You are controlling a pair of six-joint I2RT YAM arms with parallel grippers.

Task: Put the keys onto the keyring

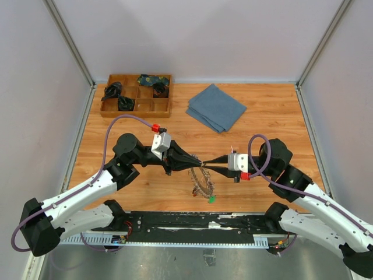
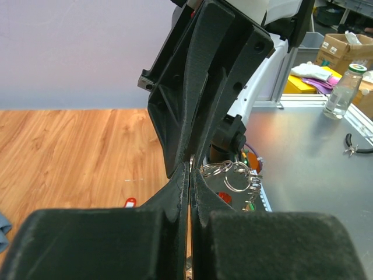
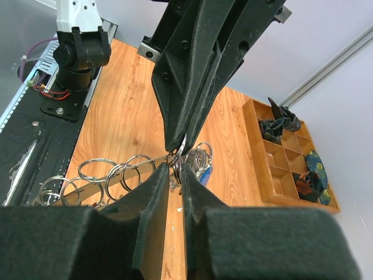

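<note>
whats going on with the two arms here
Both arms meet over the middle of the table, at a keyring. The left gripper is shut on the keyring, with its bunch of metal rings hanging below. The right gripper has its fingers nearly together at the same spot from the opposite side; whether they grip is unclear.

1. Left gripper (image 1: 199,161) and right gripper (image 1: 206,167), tips meeting over mid-tabletop (image 1: 268,134).
2. Keyring (image 1: 201,182) just nearside of tips; green tag (image 1: 211,199) at its near end.
3. Folded blue cloth (image 1: 217,108) and compartmented wooden tray (image 1: 157,105) at rear.
</note>
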